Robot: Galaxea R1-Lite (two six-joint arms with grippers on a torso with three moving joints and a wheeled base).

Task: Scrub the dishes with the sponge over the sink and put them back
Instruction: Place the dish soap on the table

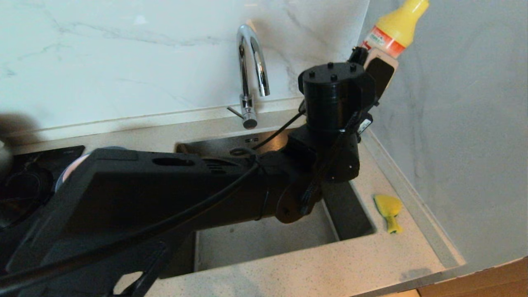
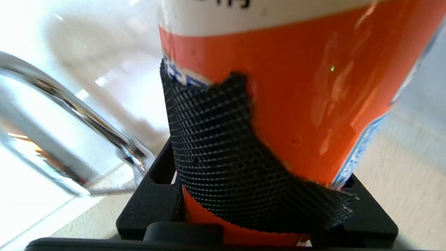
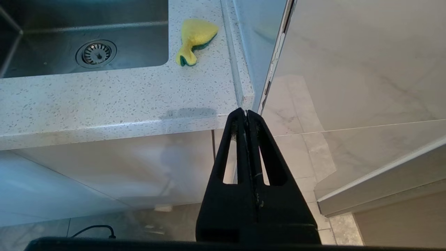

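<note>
1. Black left gripper (image 1: pixel 377 74) is holding a yellow plastic bottle with an orange label (image 1: pixel 394 31) up in the back right corner, past the curved shiny tap (image 1: pixel 251 74). Its jaws are clamping the bottle's sides.
2. Black right gripper (image 3: pixel 246 113) is hanging above counter height by the counter's front edge, with its jaws pressing tight together on nothing.
3. Small squashed yellow sponge with a green side (image 1: pixel 389 211) is lying on the speckled counter (image 1: pixel 330 268), just right of the steel sink (image 1: pixel 268 239).

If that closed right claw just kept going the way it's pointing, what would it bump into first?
Probably the counter's front edge: the shut right gripper points toward that corner, below the sponge. Depth is hard to judge.
</note>
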